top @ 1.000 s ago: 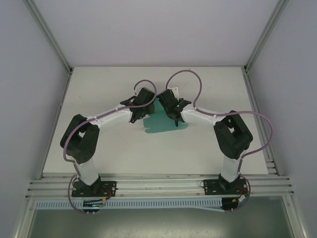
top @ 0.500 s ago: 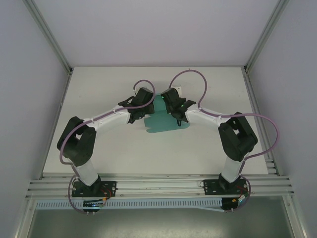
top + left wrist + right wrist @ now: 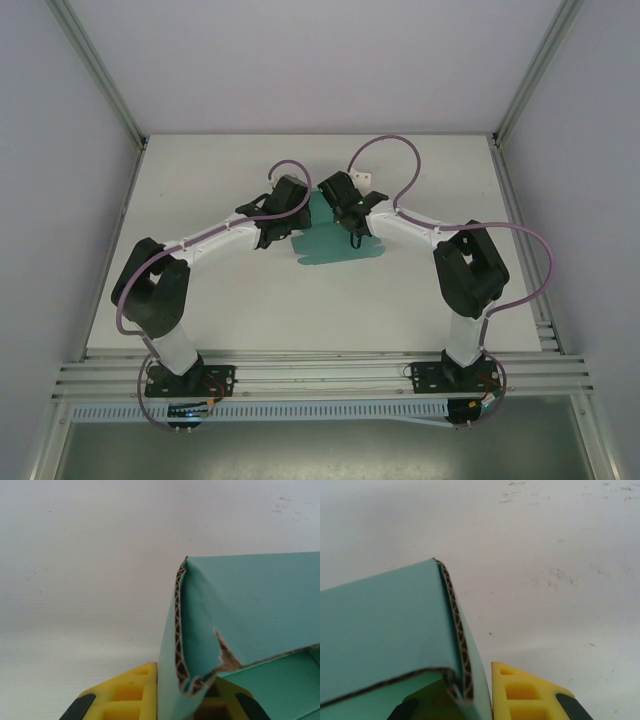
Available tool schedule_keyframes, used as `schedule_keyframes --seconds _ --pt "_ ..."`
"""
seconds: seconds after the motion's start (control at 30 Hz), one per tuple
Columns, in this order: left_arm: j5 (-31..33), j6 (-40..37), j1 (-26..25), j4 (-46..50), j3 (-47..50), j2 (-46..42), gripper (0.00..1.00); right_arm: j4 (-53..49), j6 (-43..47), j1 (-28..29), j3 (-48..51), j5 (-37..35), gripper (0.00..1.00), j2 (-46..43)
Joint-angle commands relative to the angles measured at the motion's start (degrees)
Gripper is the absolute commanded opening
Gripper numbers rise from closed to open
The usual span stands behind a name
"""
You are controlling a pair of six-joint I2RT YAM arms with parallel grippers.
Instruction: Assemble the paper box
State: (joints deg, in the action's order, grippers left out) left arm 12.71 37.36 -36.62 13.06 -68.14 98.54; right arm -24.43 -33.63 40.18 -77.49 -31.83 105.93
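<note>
The paper box (image 3: 335, 245) is a teal die-cut card sheet lying mid-table, its far end folded up between the two grippers. My left gripper (image 3: 292, 215) is shut on the folded left wall of the paper box (image 3: 235, 610), whose corrugated edge stands between the yellow fingers (image 3: 130, 692). My right gripper (image 3: 350, 212) is shut on the folded right wall of the paper box (image 3: 385, 625), which is pinched against the yellow finger (image 3: 525, 695). A torn notch shows in the card in the left wrist view.
The white table (image 3: 200, 300) spreads around the sheet. A small white piece is fixed to the right gripper. Metal frame posts (image 3: 100, 75) and grey walls bound the table on both sides, with a rail (image 3: 320, 375) at the near edge.
Both grippers have moved slightly towards the far side with the card's folded end. The right arm's cable loop has shifted right. Both jaws stay shut.
</note>
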Motion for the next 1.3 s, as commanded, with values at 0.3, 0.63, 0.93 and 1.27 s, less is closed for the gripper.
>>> schedule_keyframes --seconds 0.3,0.63,0.93,1.27 --pt "10.14 -0.03 3.22 9.64 1.54 -2.80 0.00 33.03 14.08 -7.21 22.31 -0.83 0.13 -10.70" --pt "5.03 -3.16 3.23 3.76 2.92 -3.18 0.00 37.37 28.17 -7.66 28.39 24.62 0.73 -22.87" --pt "3.72 -6.27 3.22 0.22 4.66 -4.47 0.00 36.82 25.27 -7.66 31.13 28.12 0.88 -28.58" --pt "0.40 -10.32 3.25 -4.06 6.67 -6.00 0.00 34.11 20.78 -20.46 34.13 50.42 0.67 -29.67"
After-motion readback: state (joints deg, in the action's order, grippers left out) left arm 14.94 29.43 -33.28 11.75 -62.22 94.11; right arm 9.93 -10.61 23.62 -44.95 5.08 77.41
